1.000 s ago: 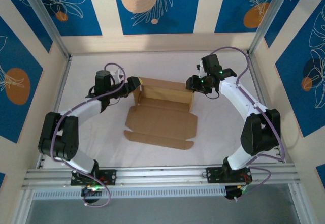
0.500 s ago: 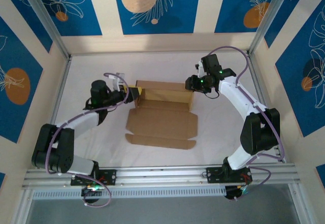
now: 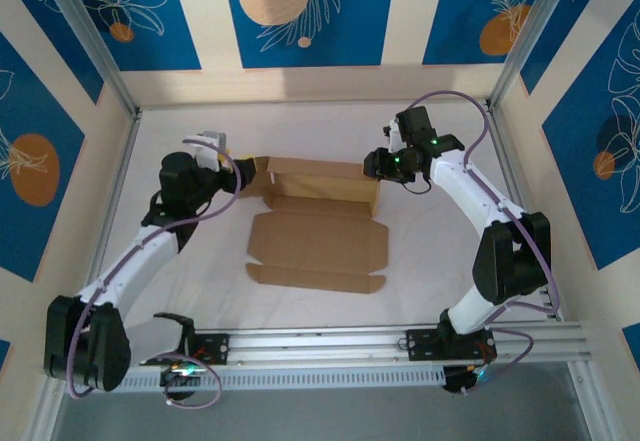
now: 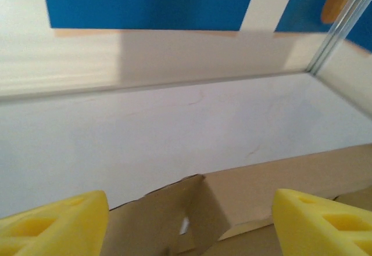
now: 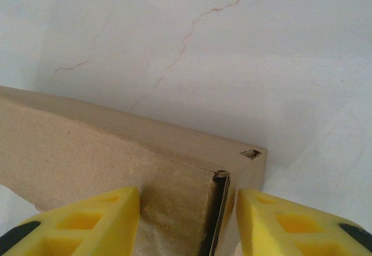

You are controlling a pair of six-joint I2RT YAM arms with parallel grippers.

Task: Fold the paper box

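The brown paper box [image 3: 318, 246] lies mid-table with its lid panel flat toward me and its back wall [image 3: 322, 172] standing. My left gripper [image 3: 238, 175] hangs just off the box's left end, open, its yellow fingertips [image 4: 55, 224] far apart with the left-end flap [image 4: 157, 221] low between them, untouched. My right gripper [image 3: 378, 166] is at the box's right end. Its yellow fingers [image 5: 87, 221] are part open about the box's back right corner.
White table surface [image 3: 180, 261] surrounds the box, closed in by cream and blue walls. Metal frame posts [image 3: 90, 41] rise at the back corners. A rail [image 3: 320, 346] runs along the near edge at the arm bases.
My left arm has pulled back to the left, off the box's left end, and that end flap has leaned outward. The right arm and its gripper have not moved.
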